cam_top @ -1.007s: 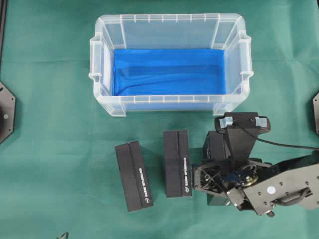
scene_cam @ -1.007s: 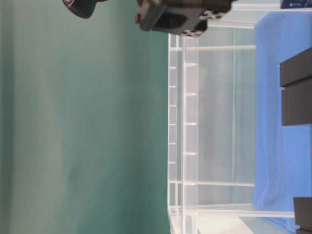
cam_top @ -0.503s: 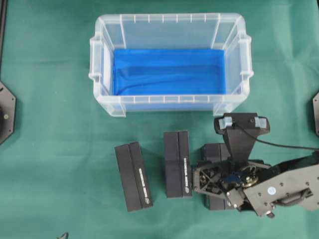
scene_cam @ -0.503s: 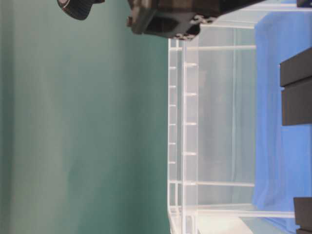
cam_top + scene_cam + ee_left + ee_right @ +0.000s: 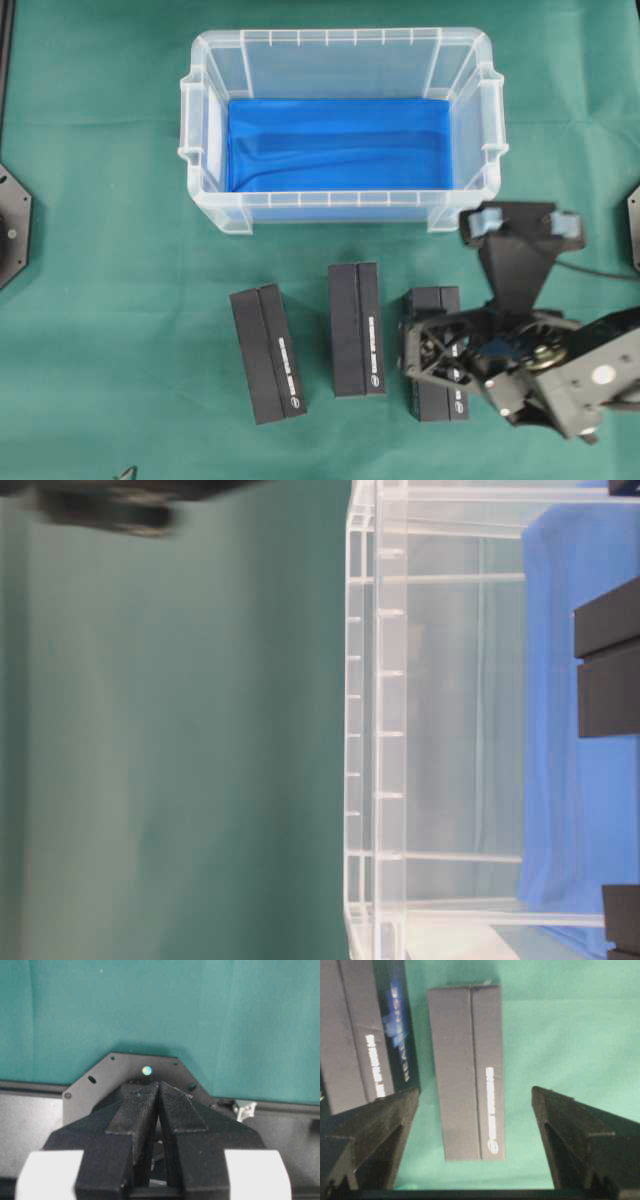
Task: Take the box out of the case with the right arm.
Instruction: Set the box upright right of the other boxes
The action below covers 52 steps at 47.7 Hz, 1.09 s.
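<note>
Hanging over the green tabletop (image 5: 110,330), the right arm's fingers (image 5: 476,1135) are spread wide apart and hold nothing, with one black box (image 5: 437,352) lying flat on the cloth under them. The wrist view shows that box (image 5: 466,1072) in the gap between the two fingers, touched by neither, so it looks like it has been let go and is free to stay put. It sits just beside a second black box (image 5: 357,329), and a third black box (image 5: 268,353) lies a bit further to the left, all three in a row in front of the case (image 5: 342,42). The case shows only its blue sheet (image 5: 338,144) from above, so I think no box is left in it and the job is about done. The boxes lie well clear of the case wall, likely so the arm has room to come and go. The left arm's fingers (image 5: 158,1110) are pressed shut on nothing, resting out of the way because this job is for the other arm.
</note>
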### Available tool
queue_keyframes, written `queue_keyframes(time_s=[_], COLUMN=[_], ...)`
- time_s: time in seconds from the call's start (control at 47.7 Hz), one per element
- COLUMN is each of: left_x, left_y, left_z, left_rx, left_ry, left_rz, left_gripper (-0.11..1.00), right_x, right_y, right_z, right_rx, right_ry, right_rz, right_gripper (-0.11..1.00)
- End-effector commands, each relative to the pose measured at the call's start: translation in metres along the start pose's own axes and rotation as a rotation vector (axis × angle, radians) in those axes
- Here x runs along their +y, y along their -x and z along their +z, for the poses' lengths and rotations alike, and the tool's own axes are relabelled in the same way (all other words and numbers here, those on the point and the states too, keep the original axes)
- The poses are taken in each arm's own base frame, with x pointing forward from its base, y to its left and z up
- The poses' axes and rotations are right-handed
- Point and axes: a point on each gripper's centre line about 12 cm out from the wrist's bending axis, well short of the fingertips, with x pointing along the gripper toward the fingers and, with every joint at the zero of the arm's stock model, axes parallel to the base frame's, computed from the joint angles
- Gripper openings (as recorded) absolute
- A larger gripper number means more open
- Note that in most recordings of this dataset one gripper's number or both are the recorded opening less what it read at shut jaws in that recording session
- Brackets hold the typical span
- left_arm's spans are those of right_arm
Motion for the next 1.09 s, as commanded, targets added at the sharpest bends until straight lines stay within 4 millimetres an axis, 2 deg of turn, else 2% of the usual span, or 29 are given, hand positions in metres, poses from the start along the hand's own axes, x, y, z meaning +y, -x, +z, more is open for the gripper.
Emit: queue_keyframes(time_s=[0.0,0.126,0.252,1.069], left_x=[0.000,0.000,0.000,0.000], left_y=[0.002,0.002,0.002,0.003], left_z=[0.002,0.002,0.002,0.001], left_rx=[-0.008,-0.006,-0.008,-0.013], left_ry=[0.000,0.000,-0.001,-0.001], left_rz=[0.000,0.000,0.001,0.001], left_gripper=[0.00,0.00,0.00,0.00], right_x=[0.000,0.000,0.002,0.001], right_y=[0.040,0.063,0.075,0.074], right_z=[0.015,0.025,0.029,0.031], right_rx=[0.004,-0.026,-0.030,-0.033], right_ry=[-0.013,0.009,0.020,0.021], right_rz=[0.040,0.028,0.027,0.020], right_gripper=[0.89,0.89,0.89,0.89])
